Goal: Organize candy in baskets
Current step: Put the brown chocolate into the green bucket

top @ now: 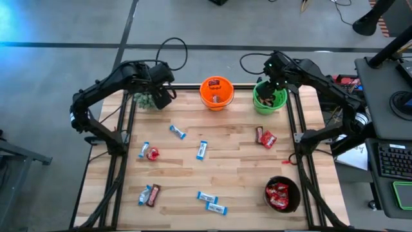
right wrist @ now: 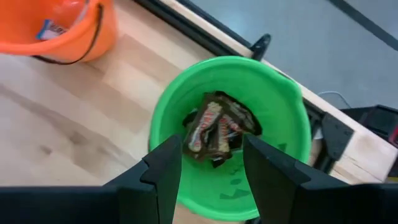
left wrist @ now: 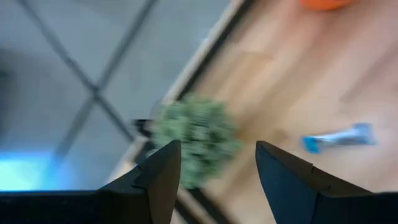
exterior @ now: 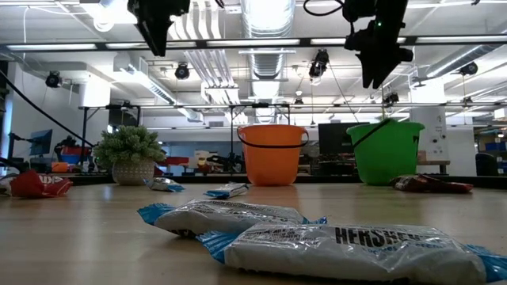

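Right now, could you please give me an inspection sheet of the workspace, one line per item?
Surface: wooden table, wrapped sweets scattered across it.
Job's things: orange basket holds blue-and-white candy; green basket holds brown bars; black basket holds red packets. Loose candy still on the table.
Clutter: small potted plant at the far left corner.
Grippers: left gripper open and empty, above the plant; right gripper open and empty, above the green basket.
Cables: black cables looped in the air at the grippers.
Surroundings: desk with keyboard at right; no people seen.
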`<move>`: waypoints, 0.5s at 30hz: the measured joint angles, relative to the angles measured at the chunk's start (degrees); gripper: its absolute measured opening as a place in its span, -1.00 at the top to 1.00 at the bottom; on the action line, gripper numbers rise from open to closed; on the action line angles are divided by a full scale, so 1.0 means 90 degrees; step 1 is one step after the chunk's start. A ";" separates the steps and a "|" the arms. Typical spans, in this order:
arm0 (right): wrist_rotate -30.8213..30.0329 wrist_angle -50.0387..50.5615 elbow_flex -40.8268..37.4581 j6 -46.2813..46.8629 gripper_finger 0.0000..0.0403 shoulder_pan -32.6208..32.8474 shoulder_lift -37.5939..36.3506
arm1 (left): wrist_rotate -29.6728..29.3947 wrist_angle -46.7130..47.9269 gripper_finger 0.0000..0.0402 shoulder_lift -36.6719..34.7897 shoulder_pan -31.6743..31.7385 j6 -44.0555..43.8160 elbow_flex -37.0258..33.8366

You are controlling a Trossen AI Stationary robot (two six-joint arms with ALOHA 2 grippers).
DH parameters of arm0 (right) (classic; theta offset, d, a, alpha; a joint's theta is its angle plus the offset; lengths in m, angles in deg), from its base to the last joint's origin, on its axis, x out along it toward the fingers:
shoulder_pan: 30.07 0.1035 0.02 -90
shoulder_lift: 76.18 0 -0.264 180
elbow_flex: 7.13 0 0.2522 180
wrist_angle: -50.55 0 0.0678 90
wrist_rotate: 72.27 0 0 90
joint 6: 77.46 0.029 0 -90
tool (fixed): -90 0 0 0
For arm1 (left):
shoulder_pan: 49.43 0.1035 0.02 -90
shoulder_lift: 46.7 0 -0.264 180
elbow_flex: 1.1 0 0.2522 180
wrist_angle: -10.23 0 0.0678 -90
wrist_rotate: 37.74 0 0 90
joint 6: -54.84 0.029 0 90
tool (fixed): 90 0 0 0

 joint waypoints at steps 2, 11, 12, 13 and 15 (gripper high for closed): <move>0.0039 0.0000 0.0000 -0.0044 0.23 0.0019 -0.0026 | 0.0553 -0.0002 0.05 -0.0039 -0.0005 -0.0203 0.0000; 0.0037 0.0000 0.0000 -0.0180 0.21 0.0024 -0.0130 | 0.2225 -0.0002 -0.09 -0.0090 -0.0025 -0.0739 0.0000; 0.0037 0.0000 0.0000 -0.0176 0.21 0.0027 -0.0143 | 0.2233 -0.0002 -0.11 -0.0094 -0.0041 -0.0899 0.0000; 0.0037 0.0004 0.0000 -0.0175 0.21 0.0027 -0.0154 | 0.2234 -0.0005 -0.13 -0.0106 -0.0060 -0.1058 0.0000; 0.0037 0.0026 0.0000 -0.0175 0.22 0.0027 -0.0172 | 0.2234 -0.0005 -0.14 -0.0142 -0.0134 -0.1230 -0.0002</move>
